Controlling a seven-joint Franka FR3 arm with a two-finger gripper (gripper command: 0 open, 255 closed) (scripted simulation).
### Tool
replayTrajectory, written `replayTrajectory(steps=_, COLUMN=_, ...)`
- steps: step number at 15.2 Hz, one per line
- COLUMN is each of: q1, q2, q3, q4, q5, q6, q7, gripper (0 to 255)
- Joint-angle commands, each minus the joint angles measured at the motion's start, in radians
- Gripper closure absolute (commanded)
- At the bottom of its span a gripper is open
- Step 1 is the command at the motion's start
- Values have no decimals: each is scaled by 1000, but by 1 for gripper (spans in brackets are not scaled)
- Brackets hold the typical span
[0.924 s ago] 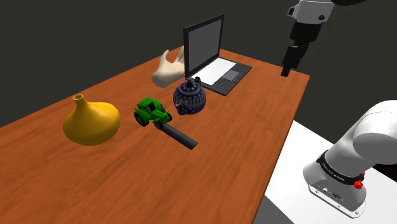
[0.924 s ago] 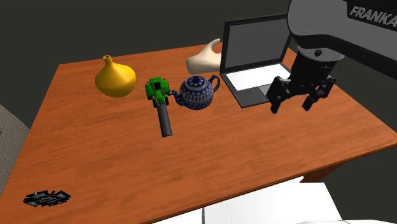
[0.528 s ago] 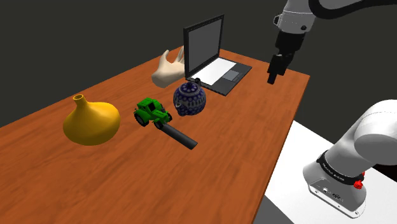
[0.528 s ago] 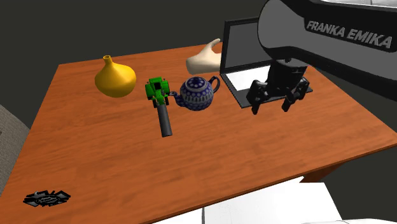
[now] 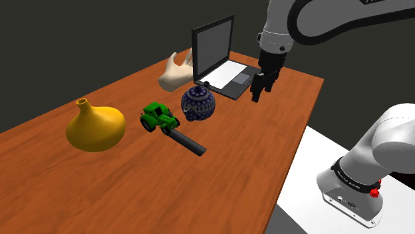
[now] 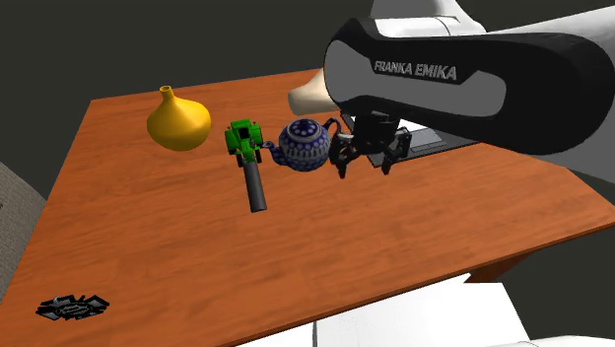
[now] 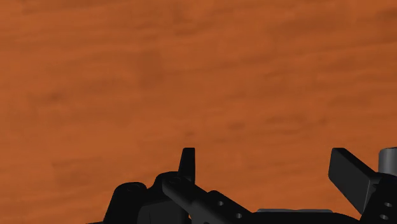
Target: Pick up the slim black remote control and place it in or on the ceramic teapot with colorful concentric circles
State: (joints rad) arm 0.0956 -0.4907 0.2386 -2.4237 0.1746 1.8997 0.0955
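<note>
My gripper (image 6: 363,168) hangs spread open and empty; the wrist view shows bare bench (image 7: 191,76) under it. Toward the shoulder view's left, the remote (image 5: 188,142) lies flat beside the tractor (image 5: 159,117). Beyond stand the teapot (image 5: 198,103) and the laptop (image 5: 219,60), which my arm covers in the second exterior view.

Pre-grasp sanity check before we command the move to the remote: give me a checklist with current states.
1. Gripper open, nothing held: ok; fingers stand apart.
2. Gripper above remote: not ok; it hangs near the teapot and laptop.
3. Remote flat on table: ok.
4. Remote clear of green tractor: cannot tell; one end lies right by it.
5. Teapot upright: ok.
</note>
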Motion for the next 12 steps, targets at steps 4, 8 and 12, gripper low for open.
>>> replayTrajectory(steps=4, q1=24, q2=146, q3=82, q4=50, q5=15, q6=115, q7=85, gripper=0)
replayTrajectory(steps=8, q1=39, q2=276, q3=143, q4=116, q5=-3, q6=192, q7=161, gripper=0)
replayTrajectory(steps=12, q1=56, q2=417, q3=195, q4=200, q5=-50, q6=257, q7=247, gripper=0)
